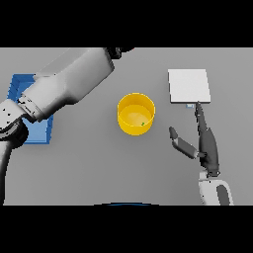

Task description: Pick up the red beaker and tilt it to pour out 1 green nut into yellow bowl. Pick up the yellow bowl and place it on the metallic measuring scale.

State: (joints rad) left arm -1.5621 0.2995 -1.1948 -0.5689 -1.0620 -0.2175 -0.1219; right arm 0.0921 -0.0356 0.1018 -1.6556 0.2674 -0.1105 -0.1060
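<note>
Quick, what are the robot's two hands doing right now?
Left hand: out of view; only its arm reaches past the top edge.
Right hand: open, fingers straight, holding nothing, beside the yellow bowl.

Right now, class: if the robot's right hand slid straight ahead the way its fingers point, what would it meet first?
The right hand points its straight fingers up the table toward the scale. It would probably meet the scale's near edge first; the fingertips look almost there already, though height above the table is unclear.

Plain grey table [89, 163] — even, flat light, soft shadows
</note>
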